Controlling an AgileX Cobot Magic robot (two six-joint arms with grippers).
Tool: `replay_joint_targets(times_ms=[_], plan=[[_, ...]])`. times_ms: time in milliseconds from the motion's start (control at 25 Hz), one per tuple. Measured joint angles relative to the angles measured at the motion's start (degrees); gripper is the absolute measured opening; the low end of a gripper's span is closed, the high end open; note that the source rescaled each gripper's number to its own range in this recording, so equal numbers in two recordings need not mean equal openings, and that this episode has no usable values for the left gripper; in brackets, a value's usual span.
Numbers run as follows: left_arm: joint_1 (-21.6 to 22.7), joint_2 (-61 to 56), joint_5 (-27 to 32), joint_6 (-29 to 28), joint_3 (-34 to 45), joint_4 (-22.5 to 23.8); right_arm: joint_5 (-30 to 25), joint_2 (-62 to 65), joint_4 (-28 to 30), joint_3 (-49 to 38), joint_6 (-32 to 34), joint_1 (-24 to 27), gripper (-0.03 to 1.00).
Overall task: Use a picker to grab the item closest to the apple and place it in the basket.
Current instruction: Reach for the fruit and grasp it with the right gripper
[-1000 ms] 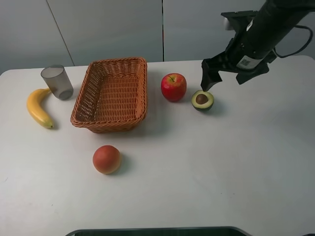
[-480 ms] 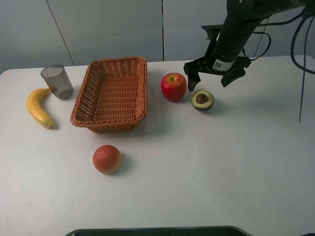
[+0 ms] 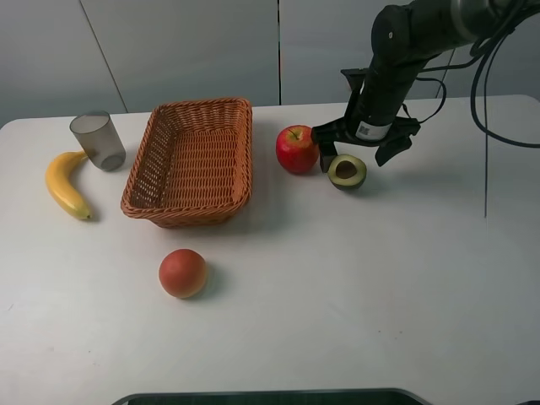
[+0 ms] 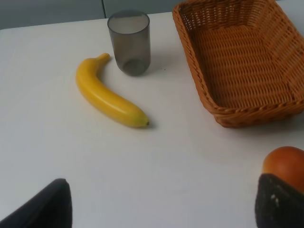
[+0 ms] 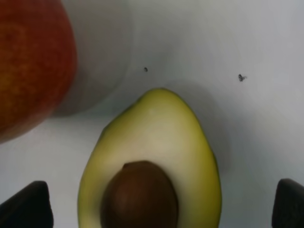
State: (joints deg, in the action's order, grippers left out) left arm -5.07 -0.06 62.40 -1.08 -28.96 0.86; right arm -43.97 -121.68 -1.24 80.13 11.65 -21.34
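The red apple point(image 3: 297, 148) stands on the white table point(image 3: 354, 278), right of the wicker basket point(image 3: 190, 160). Just right of the apple lies a halved avocado point(image 3: 347, 171), cut face up with its brown pit showing. My right gripper point(image 3: 350, 160) hangs low over the avocado, open, one finger on each side of it. In the right wrist view the avocado point(image 5: 152, 161) fills the space between the dark fingertips point(image 5: 23, 204), with the apple point(image 5: 33, 66) close beside. My left gripper point(image 4: 161, 213) is open and holds nothing; it does not show in the exterior view.
A banana point(image 3: 66, 183) and a grey cup point(image 3: 98, 140) sit left of the basket. A round orange-red fruit point(image 3: 183, 272) lies in front of the basket, near the left gripper's fingertip point(image 4: 280, 204). The right arm's cables hang at the back right.
The right gripper has swung left and come down, from above and right of the avocado to straddling it. Nothing else has moved.
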Motion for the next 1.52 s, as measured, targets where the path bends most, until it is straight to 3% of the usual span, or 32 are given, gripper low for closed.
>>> replay_joint_targets(times_ms=[1280, 1320, 1360, 1400, 1440, 1480, 1520], plan=[[0.0, 0.0, 0.0, 0.0, 0.0, 0.0, 3.1, -4.5, 0.5, 0.1, 1.0, 0.0, 1.00], [0.0, 0.0, 0.0, 0.0, 0.0, 0.0, 3.1, -4.5, 0.5, 0.1, 1.0, 0.0, 0.94], [0.0, 0.0, 0.0, 0.0, 0.0, 0.0, 2.8, -4.5, 0.5, 0.1, 1.0, 0.0, 0.77], [0.0, 0.0, 0.0, 0.0, 0.0, 0.0, 2.5, -4.5, 0.5, 0.1, 1.0, 0.0, 0.51], [0.0, 0.0, 0.0, 0.0, 0.0, 0.0, 2.4, -4.7, 0.5, 0.1, 1.0, 0.0, 0.10], [0.0, 0.0, 0.0, -0.1, 0.0, 0.0, 2.3, -4.7, 0.5, 0.1, 1.1, 0.0, 0.00], [0.0, 0.0, 0.0, -0.1, 0.0, 0.0, 2.1, -4.7, 0.5, 0.1, 1.1, 0.0, 0.04]])
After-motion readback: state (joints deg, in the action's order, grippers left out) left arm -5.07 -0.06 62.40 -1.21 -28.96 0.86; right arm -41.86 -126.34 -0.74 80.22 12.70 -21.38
